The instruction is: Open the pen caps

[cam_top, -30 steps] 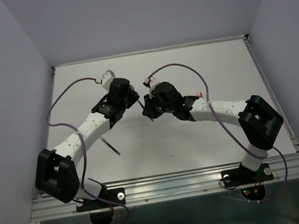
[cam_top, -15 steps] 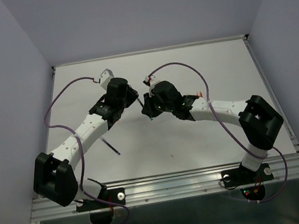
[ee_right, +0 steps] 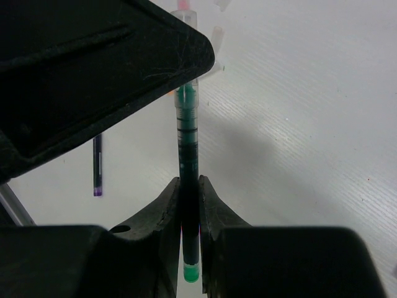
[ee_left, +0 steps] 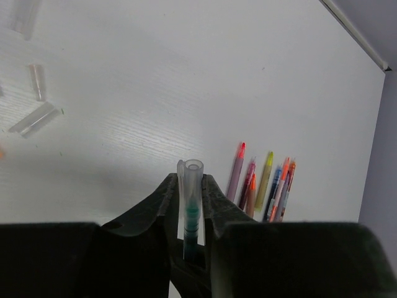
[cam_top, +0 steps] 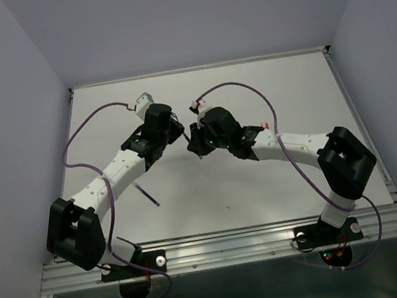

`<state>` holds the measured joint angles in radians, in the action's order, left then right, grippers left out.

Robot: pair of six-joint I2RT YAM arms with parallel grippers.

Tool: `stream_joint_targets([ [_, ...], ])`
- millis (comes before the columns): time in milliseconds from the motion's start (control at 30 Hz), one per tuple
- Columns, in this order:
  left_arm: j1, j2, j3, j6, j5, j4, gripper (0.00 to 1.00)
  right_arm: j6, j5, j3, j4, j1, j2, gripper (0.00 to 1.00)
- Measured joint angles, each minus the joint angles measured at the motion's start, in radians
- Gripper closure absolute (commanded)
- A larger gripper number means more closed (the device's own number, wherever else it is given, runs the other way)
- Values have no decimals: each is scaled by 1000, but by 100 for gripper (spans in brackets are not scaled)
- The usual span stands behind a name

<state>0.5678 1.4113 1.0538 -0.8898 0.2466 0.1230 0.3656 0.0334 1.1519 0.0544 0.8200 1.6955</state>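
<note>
Presently both arms meet over the middle of the white table [cam_top: 265,93], sharing one green pen [ee_right: 188,149] between them, lifted off the surface with its shadow on the top beneath. Right gripper [ee_right: 188,186] is clamped on the dark green barrel near its tail end, fingers tight to both sides. Left gripper [ee_left: 189,186] is closed on the clear cap [ee_left: 191,172] at the other end; the green tip shows through the plastic, so the cap is on the pen. Barrel carries dark bands just below the cap; any print or brand there is too blurred to read. Taking the green pen as reference: a bunch of pens [ee_left: 263,183] lies on the table beside it, to its right in the left wrist view, tips showing red, pink, yellow-green and orange, side by side with gaps between several of them; no lettering legible on them. Well apart from the green pen, up and left in that same view, loose caps [ee_left: 35,119] lie scattered, clear and pale, one of them standing apart from the others [ee_left: 37,81]. To the near left of the green pen, toward the left arm's base, a single dark pen [cam_top: 148,195] lies flat and alone, purple-tinged in the right wrist view.
</note>
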Motion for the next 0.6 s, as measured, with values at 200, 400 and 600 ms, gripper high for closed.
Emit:
stream_joint_targets([
  [200, 0, 0, 0, 3, -4, -3, 100, 4, 3, 0, 0, 0, 0, 99],
  [400, -3, 0, 0, 14, 7, -14, 100, -3, 53, -5, 11, 0, -3, 99],
  [600, -85, 30, 55, 43, 40, -34, 100, -39, 232, -122, 3, 1, -85, 99],
])
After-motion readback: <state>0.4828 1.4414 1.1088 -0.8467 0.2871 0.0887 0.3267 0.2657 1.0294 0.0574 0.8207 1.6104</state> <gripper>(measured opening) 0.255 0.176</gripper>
